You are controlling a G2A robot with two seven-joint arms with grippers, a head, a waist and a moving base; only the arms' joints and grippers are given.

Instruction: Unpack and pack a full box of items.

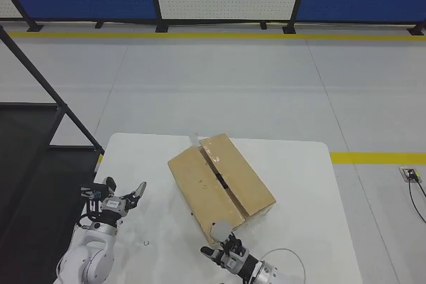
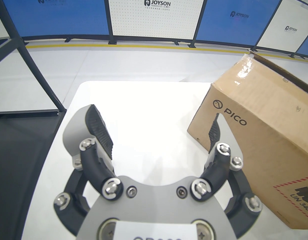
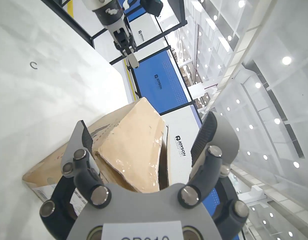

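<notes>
A brown cardboard box (image 1: 221,182) lies askew in the middle of the white table (image 1: 298,184), its two top flaps folded shut with a slit between them. My left gripper (image 1: 124,194) hovers open over the table to the box's left; in the left wrist view the box (image 2: 259,131) stands just beside one of the fingers (image 2: 215,132). My right gripper (image 1: 222,241) is open at the box's near corner, tilted on its side. In the right wrist view the fingers (image 3: 80,138) straddle a flap (image 3: 134,148) of the box, one on either side, apart from it.
A small metal ring (image 1: 146,243) lies on the table between the arms. A black frame (image 1: 50,106) stands off the table's left edge. A thin white cable (image 1: 284,257) loops near the right arm. Blue and white panels (image 2: 154,6) fence the room.
</notes>
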